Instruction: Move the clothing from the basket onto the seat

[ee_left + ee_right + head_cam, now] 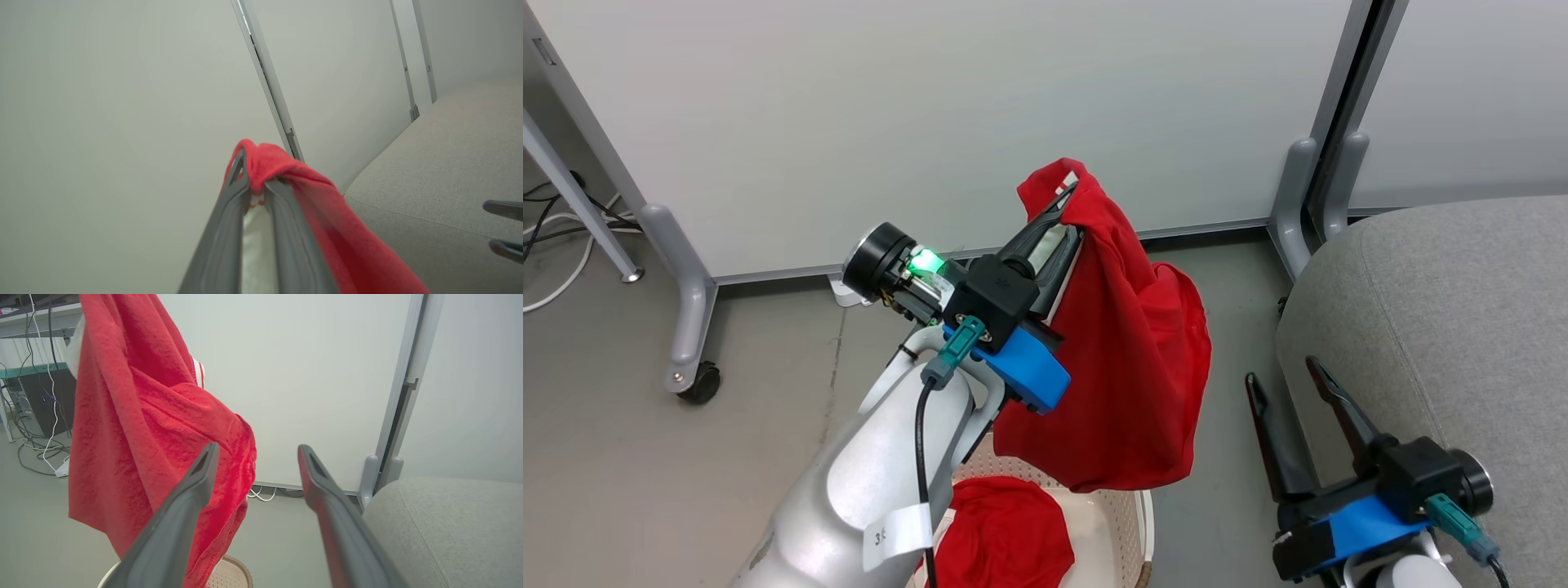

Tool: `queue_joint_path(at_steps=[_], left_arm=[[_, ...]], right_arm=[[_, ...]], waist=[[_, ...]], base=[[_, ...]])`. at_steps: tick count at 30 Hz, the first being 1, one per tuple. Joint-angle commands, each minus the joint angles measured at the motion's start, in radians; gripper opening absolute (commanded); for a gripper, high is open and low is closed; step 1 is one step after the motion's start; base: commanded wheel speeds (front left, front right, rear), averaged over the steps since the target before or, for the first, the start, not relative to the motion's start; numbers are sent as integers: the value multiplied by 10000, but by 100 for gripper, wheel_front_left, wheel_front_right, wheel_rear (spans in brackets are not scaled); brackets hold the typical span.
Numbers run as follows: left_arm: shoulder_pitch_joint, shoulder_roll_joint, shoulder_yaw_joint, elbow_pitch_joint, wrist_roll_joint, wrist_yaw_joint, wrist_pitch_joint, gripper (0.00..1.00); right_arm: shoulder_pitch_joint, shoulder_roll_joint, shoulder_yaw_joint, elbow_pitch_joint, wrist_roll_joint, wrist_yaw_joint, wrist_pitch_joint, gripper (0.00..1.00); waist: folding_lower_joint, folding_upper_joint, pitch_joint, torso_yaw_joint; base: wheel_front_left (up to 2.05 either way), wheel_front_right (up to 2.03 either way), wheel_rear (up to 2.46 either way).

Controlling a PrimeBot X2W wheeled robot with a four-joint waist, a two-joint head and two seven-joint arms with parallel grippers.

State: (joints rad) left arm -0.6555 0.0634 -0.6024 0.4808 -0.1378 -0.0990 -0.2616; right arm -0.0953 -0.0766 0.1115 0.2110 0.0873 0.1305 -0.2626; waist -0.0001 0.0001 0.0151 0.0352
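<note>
panels: white partition walls (pixel 931 122) behind everything; the right-hand grey feet (pixel 1294 204) stand on the floor between the held garment and the seat.
floor: grey (pixel 621 457); a bare strip separates basket and seat.
seat: grey fabric, seam visible (pixel 1445 327); far right, apart from both garments.
held garment: red with white stripes near the top (pixel 1127 359); hangs from the left tool above the basket, hem just over the basket's far side.
basket: cream, perforated (pixel 1107 531); on the floor, partly hidden by the left forearm.
basket garment: red, crumpled (pixel 1005 531); lies inside the basket.
left tool: (pixel 1068 196) raised, fingers pressed together, pinching the held garment's top fold.
right tool: (pixel 1282 371) fingers spread, nothing between them; low, just beside the seat's front edge.
caster: (pixel 701 382) under the left panel foot.
cables: (pixel 556 237) on the floor, far left.
</note>
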Motion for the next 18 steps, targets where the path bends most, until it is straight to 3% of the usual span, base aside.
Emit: queue_joint_path(at_steps=[1,18], left_arm=[[109,4,22,18,60,-24,-51,0],[-259,-93,-200,-50,82,-82,-51,0]], right_arm=[[-177,-104,131,-64,-58,4,-35,100],[-2233,-566,2601,317,170,4,-35,100]], waist=[[1,-1,14,-5],[1,-1,479,362]], base=[[0,0,0],[0,0,0]])
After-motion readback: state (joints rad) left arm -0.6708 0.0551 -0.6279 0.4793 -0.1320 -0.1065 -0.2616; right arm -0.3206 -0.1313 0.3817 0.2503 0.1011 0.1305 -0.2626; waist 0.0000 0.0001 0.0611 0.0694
